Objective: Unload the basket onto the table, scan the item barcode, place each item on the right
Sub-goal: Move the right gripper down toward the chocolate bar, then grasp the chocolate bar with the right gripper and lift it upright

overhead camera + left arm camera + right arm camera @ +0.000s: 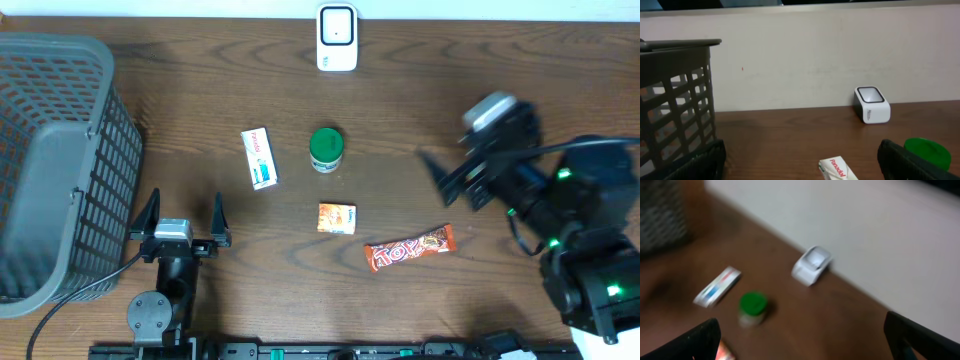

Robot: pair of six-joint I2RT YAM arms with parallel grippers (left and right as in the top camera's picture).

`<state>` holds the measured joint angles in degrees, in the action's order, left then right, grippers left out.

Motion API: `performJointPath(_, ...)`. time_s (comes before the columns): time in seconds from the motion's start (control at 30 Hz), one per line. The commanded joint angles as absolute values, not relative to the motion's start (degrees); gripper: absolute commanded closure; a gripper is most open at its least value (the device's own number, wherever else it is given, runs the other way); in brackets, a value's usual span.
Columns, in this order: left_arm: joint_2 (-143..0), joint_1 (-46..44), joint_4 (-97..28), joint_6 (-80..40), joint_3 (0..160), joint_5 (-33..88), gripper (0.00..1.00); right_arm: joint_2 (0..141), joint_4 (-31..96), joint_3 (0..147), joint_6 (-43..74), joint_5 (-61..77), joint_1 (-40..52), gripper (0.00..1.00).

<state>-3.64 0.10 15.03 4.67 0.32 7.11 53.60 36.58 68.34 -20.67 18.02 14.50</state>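
Note:
A white barcode scanner stands at the table's far edge, also seen in the left wrist view as scanner and blurred in the right wrist view as scanner. Four items lie mid-table: a white Panadol box, a green-lidded jar, a small orange packet and an orange candy bar. My left gripper rests open near the front left, short of the box. My right gripper hangs open right of the items, nothing between its fingers. The jar lies to the left of it.
A large grey mesh basket fills the left side of the table, right beside the left arm. A black cable runs from the left arm's wrist toward the front edge. A pale wall rises behind the scanner.

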Motion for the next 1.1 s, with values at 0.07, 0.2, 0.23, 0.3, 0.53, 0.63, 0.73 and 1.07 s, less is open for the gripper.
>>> performJointPath(0.07,-3.2,0.0,12.6,4.4,0.3,6.6,0.04,53.2,43.3,63.5,-27.6,14.8,22.9,0.01)
performJointPath(0.2,-3.2,0.0,9.5,4.4,0.3,6.6,0.04,52.8,45.4,56.7,-30.2,10.3,24.9,0.01)
performJointPath(0.23,-3.2,0.0,8.6,4.4,0.3,6.6,0.04,52.7,45.7,54.7,-31.7,9.5,25.0,0.01)
performJointPath(0.3,-3.2,0.0,7.4,4.4,0.3,6.6,0.04,52.3,45.8,50.5,-34.9,8.4,25.1,0.01)
performJointPath(0.53,-3.2,0.0,6.0,4.4,0.3,6.6,0.04,51.6,44.4,41.2,-39.8,8.4,26.1,0.06)
performJointPath(0.63,-3.2,0.0,6.0,4.4,0.3,6.6,0.04,51.6,42.0,39.1,-39.7,8.4,26.1,0.04)
performJointPath(0.73,-3.2,0.0,6.0,4.4,0.3,6.6,0.04,51.6,37.6,38.2,-39.7,9.0,25.8,0.01)
performJointPath(1.07,-3.2,0.0,6.0,4.4,0.3,6.6,0.04,53.6,1.3,38.2,-17.4,7.2,25.6,0.01)
